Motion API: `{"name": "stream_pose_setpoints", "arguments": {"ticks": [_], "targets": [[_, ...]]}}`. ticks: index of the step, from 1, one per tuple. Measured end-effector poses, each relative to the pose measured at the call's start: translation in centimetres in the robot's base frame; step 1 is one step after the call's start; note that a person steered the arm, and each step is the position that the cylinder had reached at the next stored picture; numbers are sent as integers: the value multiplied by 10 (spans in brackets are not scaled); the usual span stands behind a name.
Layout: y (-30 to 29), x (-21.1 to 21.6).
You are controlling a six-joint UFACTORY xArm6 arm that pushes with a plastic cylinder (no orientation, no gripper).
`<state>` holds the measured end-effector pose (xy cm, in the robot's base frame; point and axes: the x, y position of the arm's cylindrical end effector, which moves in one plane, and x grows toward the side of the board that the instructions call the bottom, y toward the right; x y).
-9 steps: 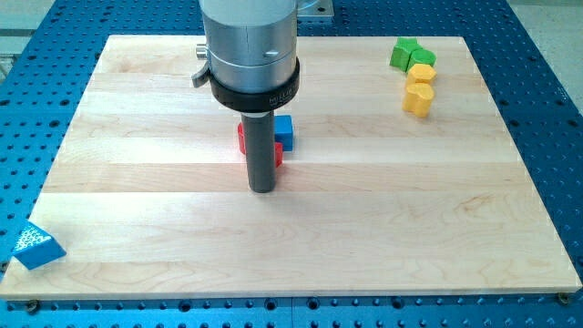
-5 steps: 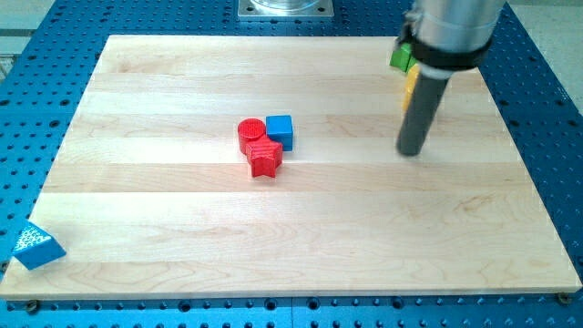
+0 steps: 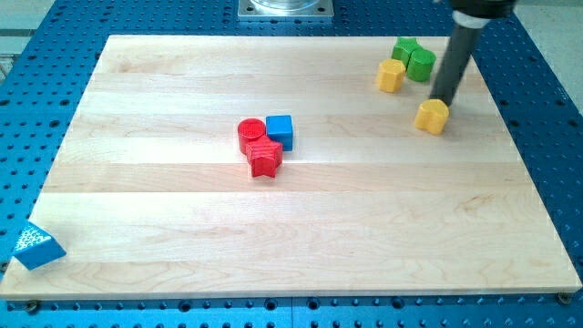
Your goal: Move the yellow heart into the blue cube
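My tip (image 3: 444, 100) touching yellow heart (image 3: 433, 116) at its upper edge; heart's pointing direction and long axis indiscernible. No pincer fitted. Counted: two yellow blocks, two green, two red, one blue cube (image 3: 281, 131).

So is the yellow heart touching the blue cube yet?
No. The yellow heart sits far to the view's right of the blue cube, with my tip right behind it.

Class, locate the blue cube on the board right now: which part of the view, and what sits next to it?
The blue cube sits near the board's centre, slightly toward the view's top, with the red cylinder against its left side and the red star just below-left.
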<state>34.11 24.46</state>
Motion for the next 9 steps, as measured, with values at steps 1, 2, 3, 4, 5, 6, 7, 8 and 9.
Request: {"name": "stream_pose_setpoints", "arguments": {"ticks": [1,2,3,4,5,6,7,8,9], "targets": [[-33,26],[-82,36],[-42,61],[-48,76],[-120,94],[-102,145],[-160,147],[-207,145],[-163,157]]}}
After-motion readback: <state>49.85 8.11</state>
